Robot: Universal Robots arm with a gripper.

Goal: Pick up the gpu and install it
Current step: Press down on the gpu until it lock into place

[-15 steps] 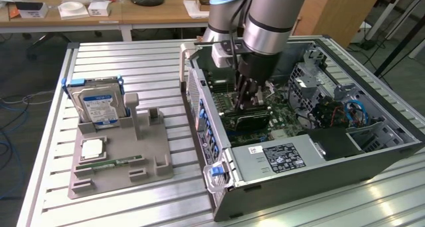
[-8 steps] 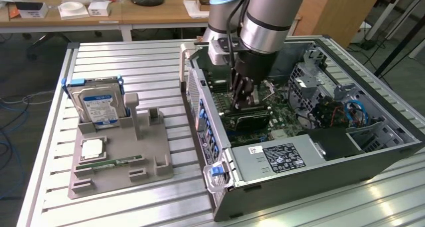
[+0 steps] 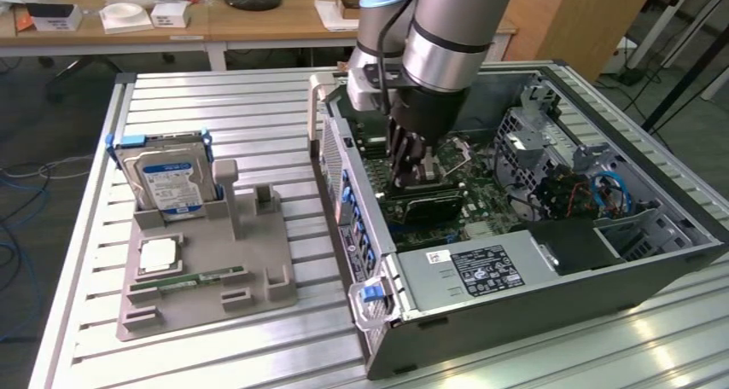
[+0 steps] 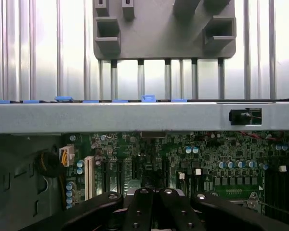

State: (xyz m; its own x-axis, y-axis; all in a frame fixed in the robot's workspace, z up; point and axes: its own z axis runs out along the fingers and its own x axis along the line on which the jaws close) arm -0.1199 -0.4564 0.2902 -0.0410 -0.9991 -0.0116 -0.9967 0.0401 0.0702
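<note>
grey holder [image 3: 205,278] | silver hard drive [image 3: 171,180], blue-white label | green motherboard [image 4: 183,159] | black gripper [image 3: 412,177] | silvery ribbed table [image 3: 228,107]

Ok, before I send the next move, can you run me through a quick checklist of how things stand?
1. Tool down inside the open case, over the motherboard: ok.
2. Gpu held in the tool: cannot tell.
3. Gpu seated in a slot: cannot tell.
4. Blue cables apart from the tool, toward the exterior view's right: ok.
5. Hard drive upright in the grey holder outside the case: ok.
6. RAM stick lying in the holder, untouched: ok.
</note>
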